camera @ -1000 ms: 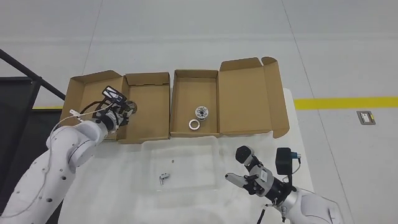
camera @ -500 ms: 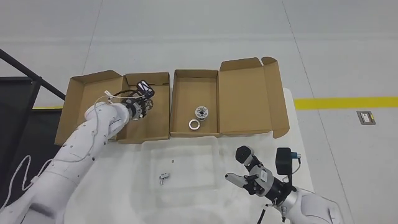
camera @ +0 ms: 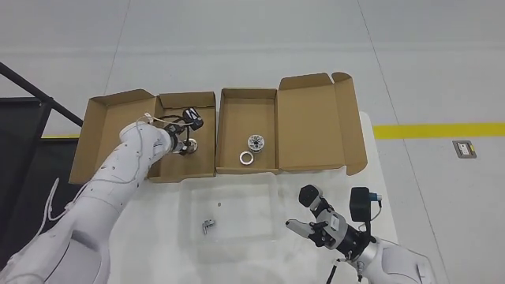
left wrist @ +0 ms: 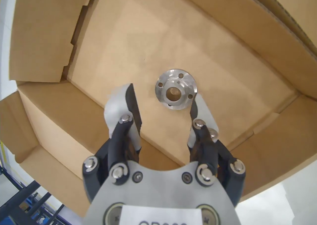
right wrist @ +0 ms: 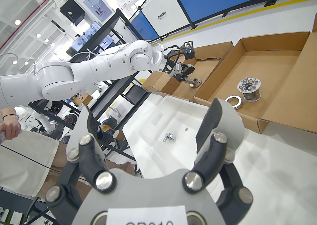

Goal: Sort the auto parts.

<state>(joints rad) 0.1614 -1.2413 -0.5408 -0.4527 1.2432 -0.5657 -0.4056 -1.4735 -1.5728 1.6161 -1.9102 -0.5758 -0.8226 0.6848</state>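
Left claw (left wrist: 161,93) is wide open inside left cardboard box (camera: 202,166), with metal flange (left wrist: 176,92) on the box floor at its fingertips. Right claw (right wrist: 151,112) is open and empty above near-right tabletop (camera: 260,264). Ring (camera: 247,158) and hub (camera: 255,142) are in right box (camera: 237,126). Small fitting (camera: 208,225) is in white tray (camera: 237,189).

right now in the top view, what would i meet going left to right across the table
flanged disc → small metal fitting → metal ring → right claw → black device
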